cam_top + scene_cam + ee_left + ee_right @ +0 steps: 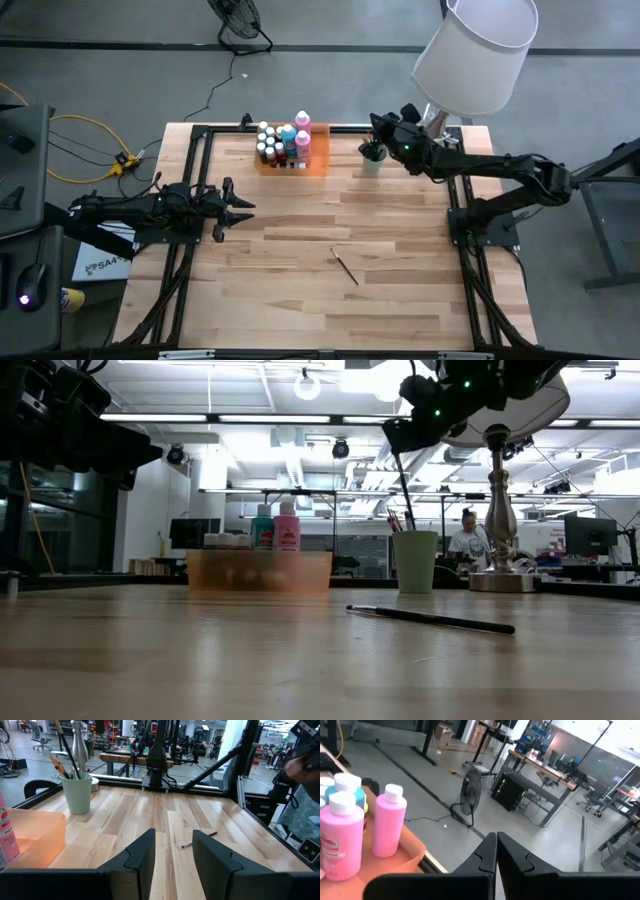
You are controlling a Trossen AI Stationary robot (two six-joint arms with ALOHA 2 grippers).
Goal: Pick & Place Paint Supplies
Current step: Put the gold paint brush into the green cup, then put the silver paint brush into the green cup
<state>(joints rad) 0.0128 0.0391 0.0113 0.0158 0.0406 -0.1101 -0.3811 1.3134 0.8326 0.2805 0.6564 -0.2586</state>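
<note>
Nearest the low camera, one brush (430,619) lies flat on the bare table (400,300), well apart from the cup (372,160) and the tray (318,165) of bottles (283,143). Right gripper (376,128) hovers over the cup with its fingers pressed together; a brush appears to hang from it into the cup, though the grasp itself is hidden. Left gripper (238,207) waits, parted and holding nothing, near the table's left side. To finish cleanly, lower straight, release only once the tip is inside the rim, then lift clear without tipping the cup.
</note>
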